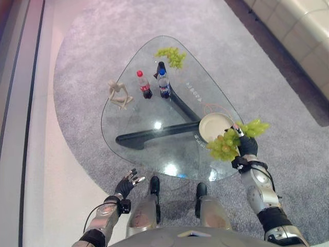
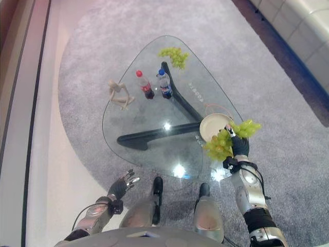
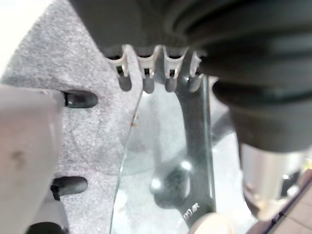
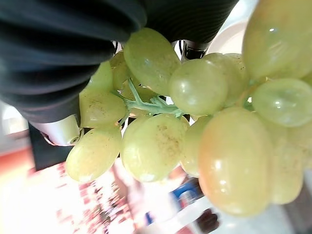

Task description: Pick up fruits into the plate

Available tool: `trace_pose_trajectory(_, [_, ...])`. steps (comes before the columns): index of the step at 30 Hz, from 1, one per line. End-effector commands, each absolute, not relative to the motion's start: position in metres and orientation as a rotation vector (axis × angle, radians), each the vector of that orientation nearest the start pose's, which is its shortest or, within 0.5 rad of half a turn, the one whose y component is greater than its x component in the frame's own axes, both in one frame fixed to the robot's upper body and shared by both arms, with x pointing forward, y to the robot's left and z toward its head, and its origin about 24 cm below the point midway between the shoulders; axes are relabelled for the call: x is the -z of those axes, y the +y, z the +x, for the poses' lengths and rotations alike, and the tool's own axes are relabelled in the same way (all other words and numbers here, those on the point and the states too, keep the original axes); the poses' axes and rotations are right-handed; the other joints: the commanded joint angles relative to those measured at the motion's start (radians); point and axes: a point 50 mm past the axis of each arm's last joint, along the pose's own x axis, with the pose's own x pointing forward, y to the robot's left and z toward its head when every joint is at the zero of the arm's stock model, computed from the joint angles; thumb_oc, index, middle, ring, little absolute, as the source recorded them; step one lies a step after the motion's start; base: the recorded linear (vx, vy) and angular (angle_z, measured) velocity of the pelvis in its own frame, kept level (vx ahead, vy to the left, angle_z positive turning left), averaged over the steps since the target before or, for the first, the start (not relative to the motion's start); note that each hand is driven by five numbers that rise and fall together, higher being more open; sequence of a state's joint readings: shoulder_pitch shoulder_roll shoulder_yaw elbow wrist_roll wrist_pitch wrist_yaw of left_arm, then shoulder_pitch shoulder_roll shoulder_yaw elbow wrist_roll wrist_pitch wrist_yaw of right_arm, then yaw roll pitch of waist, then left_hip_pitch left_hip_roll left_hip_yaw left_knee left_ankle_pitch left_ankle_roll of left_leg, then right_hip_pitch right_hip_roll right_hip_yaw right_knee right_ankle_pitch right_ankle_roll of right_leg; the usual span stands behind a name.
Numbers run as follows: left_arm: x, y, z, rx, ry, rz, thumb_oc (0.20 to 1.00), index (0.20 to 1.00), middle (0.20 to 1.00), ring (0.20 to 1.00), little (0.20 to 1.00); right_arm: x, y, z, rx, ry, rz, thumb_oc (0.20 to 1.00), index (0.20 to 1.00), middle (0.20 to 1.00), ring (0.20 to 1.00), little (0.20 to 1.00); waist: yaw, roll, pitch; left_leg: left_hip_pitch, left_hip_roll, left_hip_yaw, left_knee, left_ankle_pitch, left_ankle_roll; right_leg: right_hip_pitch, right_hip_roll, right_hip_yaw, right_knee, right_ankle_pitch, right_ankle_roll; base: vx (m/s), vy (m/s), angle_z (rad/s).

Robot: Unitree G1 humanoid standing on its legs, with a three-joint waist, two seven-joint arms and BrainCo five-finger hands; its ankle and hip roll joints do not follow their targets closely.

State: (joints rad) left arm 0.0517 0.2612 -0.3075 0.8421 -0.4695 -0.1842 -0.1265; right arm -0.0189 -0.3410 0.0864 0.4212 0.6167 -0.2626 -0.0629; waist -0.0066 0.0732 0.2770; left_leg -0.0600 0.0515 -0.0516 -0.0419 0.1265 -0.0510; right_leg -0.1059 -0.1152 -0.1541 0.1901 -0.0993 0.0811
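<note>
Carrying one grape bunch (image 1: 230,142) toward the plate (image 1: 214,125) is the step in hand, judging by how things lie. Starting at the left, the left hand (image 1: 126,184) hangs idle off the near edge of the glass tabletop (image 1: 149,116), its fingers (image 3: 146,73) relaxed and straight, grasping nothing. Well beyond those fingers stand a pale figurine (image 1: 119,94), a red-capped bottle (image 1: 143,85) and a blue-capped bottle (image 1: 163,83), with a second grape bunch (image 1: 172,55) at the far edge, untouched. To the right, the right hand (image 1: 248,145) is clenched round the carried bunch, which spills to either side of its fingers; the plate lies just beyond and to the left of them, bare. The next move probably calls for shifting the bunch over the plate and releasing the fingers there. The head views show the plate's position and the far bunch; the right wrist view shows instead the green stem (image 4: 146,104) and the grapes pressed against the dark cover, while the left wrist view shows the tabletop's edge past the idle fingers.
</note>
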Motion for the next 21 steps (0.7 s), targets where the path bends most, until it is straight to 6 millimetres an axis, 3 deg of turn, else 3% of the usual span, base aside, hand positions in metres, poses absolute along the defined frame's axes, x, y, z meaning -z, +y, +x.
trace_pose_trajectory(1, [0.12,0.205,0.159,0.06,0.726,-0.084,1.0,1.0,1.0,1.0,1.0,0.0,-0.227,0.25,0.169,0.079,0.219,0.2,0.2,0.2,0.2,0.2,0.004,-0.045,-0.016,0.051,-0.068,0.053,0.059,-0.137,0.011,0.08,0.041,-0.002,-0.155,0.095,-0.031,0.05,-0.001,0.02])
trace_pose_trajectory(6, [0.126,0.207,0.152,0.065,0.77,-0.075,1.0,1.0,1.0,1.0,1.0,0.027,-0.234,0.236,0.232,0.221,0.173,0.2,0.2,0.2,0.2,0.2,0.013,-0.052,-0.032,0.077,-0.07,0.05,0.065,-0.147,0.016,0.114,0.04,-0.014,-0.157,0.089,-0.033,0.08,-0.008,0.09])
trace_pose_trajectory(21, [0.136,0.215,0.133,0.078,0.864,-0.051,1.0,1.0,1.0,1.0,1.0,0.071,-0.253,0.208,0.341,0.469,0.141,0.2,0.2,0.2,0.2,0.2,0.038,-0.062,-0.06,0.131,-0.072,0.034,0.059,-0.16,0.021,0.178,0.044,-0.029,-0.168,0.081,-0.031,0.06,-0.012,0.04])
